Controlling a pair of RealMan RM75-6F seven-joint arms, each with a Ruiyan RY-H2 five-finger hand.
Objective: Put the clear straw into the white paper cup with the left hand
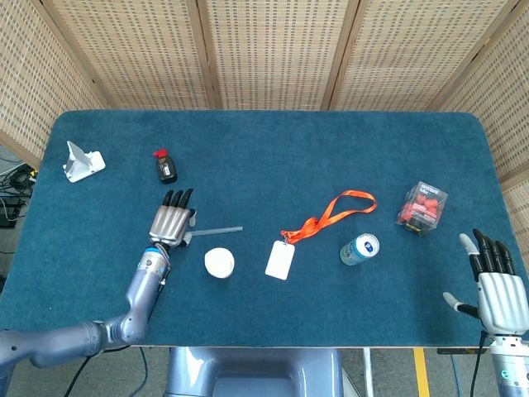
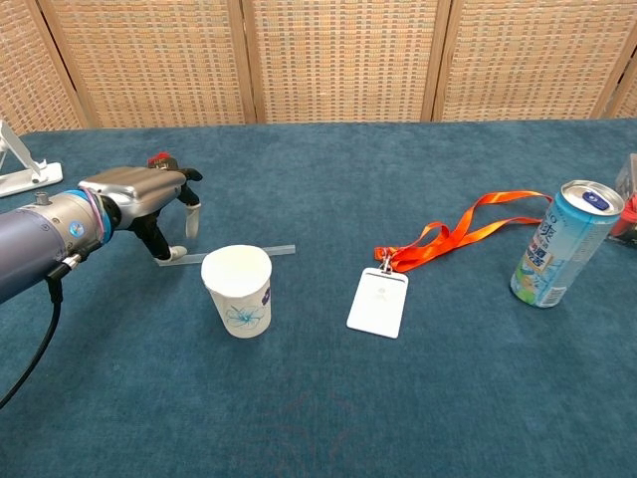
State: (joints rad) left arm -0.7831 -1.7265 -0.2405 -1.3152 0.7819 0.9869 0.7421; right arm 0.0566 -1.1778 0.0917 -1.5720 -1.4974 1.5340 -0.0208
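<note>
Desk (image 1: pixel 273 157) covered in dark blue carpet-like cloth; woven wicker screen panels (image 1: pixel 273 50) behind it. Left robot hand (image 1: pixel 171 221) hovers palm down over the left end of the clear straw (image 1: pixel 221 230), fingers spread and bent downward, holding nothing; the chest view shows a fingertip near the straw, contact cannot be told. The straw lies flat, running right from the hand. White paper cup (image 2: pixel 238 290) stands upright just right of and nearer than that hand. Right robot hand (image 1: pixel 494 285), head view only, at the desk's near right edge, fingers apart, empty. Chest view alone shows the cup's blue print
</note>
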